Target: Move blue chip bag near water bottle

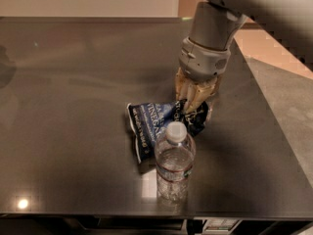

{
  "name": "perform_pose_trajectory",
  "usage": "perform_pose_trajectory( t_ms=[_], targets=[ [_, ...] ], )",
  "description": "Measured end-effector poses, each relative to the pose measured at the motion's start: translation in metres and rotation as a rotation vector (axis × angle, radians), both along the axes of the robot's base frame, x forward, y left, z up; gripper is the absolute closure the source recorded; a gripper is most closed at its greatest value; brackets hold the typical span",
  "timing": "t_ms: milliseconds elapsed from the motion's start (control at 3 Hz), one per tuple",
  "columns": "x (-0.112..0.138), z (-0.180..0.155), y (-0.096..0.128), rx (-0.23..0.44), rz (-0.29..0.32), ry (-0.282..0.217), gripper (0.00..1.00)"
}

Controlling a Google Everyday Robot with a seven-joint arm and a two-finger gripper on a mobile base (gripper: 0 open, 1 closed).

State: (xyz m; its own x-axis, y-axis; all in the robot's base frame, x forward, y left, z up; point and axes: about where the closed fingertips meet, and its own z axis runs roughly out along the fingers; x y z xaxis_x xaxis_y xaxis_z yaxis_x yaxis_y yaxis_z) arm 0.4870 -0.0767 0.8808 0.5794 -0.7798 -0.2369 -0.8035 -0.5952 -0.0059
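Observation:
The blue chip bag [152, 122] lies crumpled on the dark table [73, 82], just behind and to the left of the water bottle [174, 164]. The bottle stands upright near the table's front edge, and its cap overlaps the bag's front edge in the camera view. My gripper [193, 106] points down from the arm at the upper right. It is opening at the bag's right end, right behind the bottle.
The table's right edge runs diagonally close to the arm, with a grey floor [288, 97] beyond it. The table's front edge is just below the bottle. The tan-and-black drink can is hidden behind the gripper.

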Motion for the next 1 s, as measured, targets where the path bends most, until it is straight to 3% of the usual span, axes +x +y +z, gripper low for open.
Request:
perform_pose_trajectory(
  t_ms=[333,1000],
  targets=[
    [-0.007,0.002,-0.001,0.019,0.002,0.011,0.51],
    [0.006,0.002,0.008,0.048,-0.011,-0.04,0.04]
  ],
)
